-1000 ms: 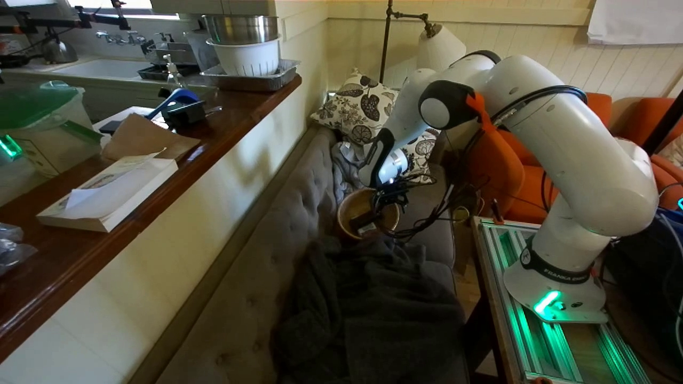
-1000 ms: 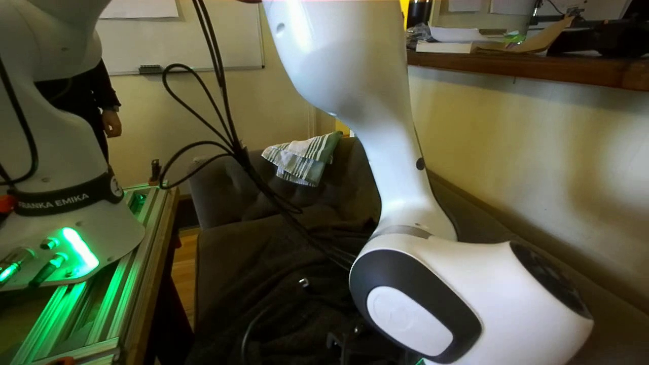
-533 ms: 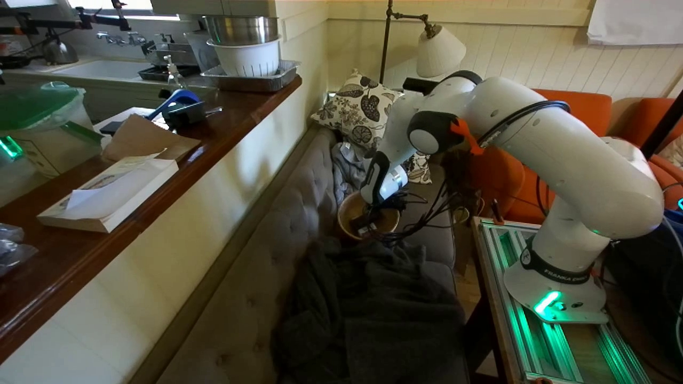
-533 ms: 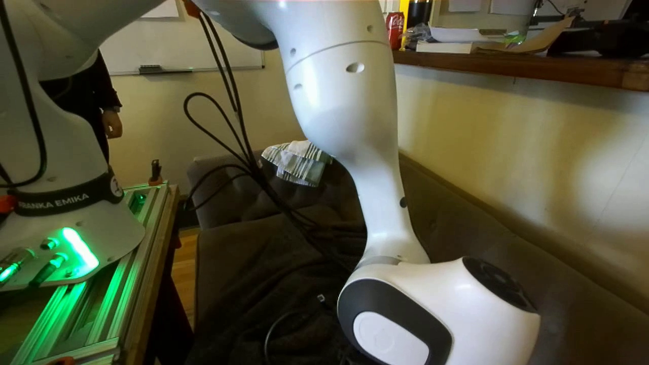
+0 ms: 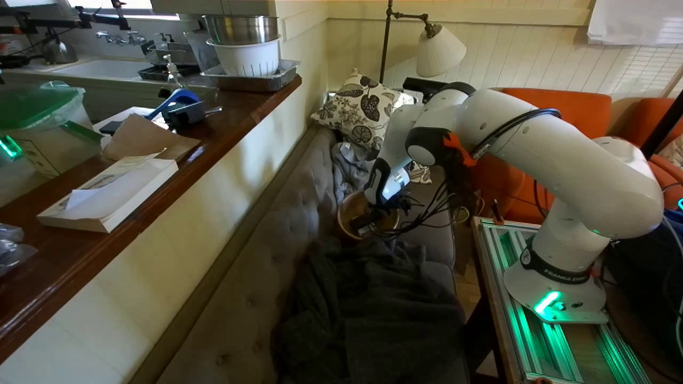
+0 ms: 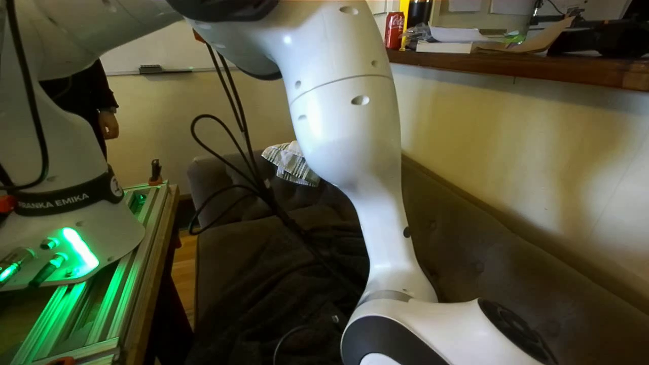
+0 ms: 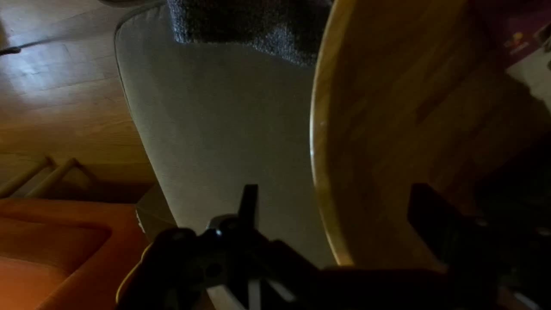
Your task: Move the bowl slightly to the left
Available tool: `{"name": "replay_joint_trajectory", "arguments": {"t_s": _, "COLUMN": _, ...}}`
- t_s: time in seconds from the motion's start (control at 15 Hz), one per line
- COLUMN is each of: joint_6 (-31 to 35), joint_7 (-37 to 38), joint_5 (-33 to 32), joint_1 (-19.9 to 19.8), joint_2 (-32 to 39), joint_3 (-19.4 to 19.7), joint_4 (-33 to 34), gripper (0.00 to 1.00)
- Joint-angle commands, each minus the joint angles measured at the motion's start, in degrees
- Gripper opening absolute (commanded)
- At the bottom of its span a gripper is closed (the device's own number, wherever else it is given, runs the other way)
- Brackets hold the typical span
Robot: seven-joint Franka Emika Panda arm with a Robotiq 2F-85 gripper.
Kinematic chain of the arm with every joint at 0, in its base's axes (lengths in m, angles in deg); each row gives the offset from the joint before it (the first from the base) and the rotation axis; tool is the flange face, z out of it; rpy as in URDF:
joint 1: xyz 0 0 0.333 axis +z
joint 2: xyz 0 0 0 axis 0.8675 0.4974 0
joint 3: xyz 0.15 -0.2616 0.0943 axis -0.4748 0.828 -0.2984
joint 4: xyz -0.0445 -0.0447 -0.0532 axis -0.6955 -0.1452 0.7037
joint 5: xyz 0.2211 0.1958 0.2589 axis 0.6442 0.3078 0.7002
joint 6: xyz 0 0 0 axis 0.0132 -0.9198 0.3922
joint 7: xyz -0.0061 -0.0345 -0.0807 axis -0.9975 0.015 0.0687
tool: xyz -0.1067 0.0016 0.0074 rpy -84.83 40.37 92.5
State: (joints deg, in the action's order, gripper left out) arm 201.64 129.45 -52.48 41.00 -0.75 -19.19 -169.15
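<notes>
Only in the wrist view: pincer [image 7: 335,193] wide apart, nothing in hold, rim of the bowl [image 7: 319,137] between its fingers [image 7: 248,206].

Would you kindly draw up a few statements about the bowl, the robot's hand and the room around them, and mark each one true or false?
1. The bowl is on the sofa. True.
2. The hand is shut on the rim. False: its fingers stand apart, the rim showing between them in the wrist view.
3. The bowl is empty. False: a purple item shows in it.
4. A red can stands on the wooden ledge. True.
5. The striped towel lies on the floor. False: it is draped over the sofa.
6. The pillow is patterned. True.
</notes>
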Motion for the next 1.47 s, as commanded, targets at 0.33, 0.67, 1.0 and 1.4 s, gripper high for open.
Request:
{"name": "replay_joint_trajectory", "arguments": {"t_s": 0.33, "joint_6": -4.98, "joint_7": 2.72, "joint_5": -0.63, "joint_1": -1.17, "joint_2": 2.79, "joint_3": -0.04, "joint_4": 5.68, "gripper": 0.24}}
{"name": "replay_joint_trajectory", "arguments": {"t_s": 0.67, "joint_6": -5.67, "joint_7": 2.79, "joint_5": -0.79, "joint_1": -0.99, "joint_2": 2.73, "joint_3": -0.21, "joint_4": 6.51, "gripper": 0.07}}
{"name": "replay_joint_trajectory", "arguments": {"t_s": 1.0, "joint_6": -5.73, "joint_7": -0.28, "joint_5": -1.54, "joint_1": -0.61, "joint_2": -3.77, "joint_3": 1.25, "joint_4": 0.97, "gripper": 0.06}}
{"name": "replay_joint_trajectory", "arguments": {"t_s": 1.4, "joint_6": -5.88, "joint_7": -12.24, "joint_5": -2.93, "joint_1": -2.17, "joint_2": -17.05, "joint_3": 4.59, "joint_4": -9.66, "gripper": 0.06}}
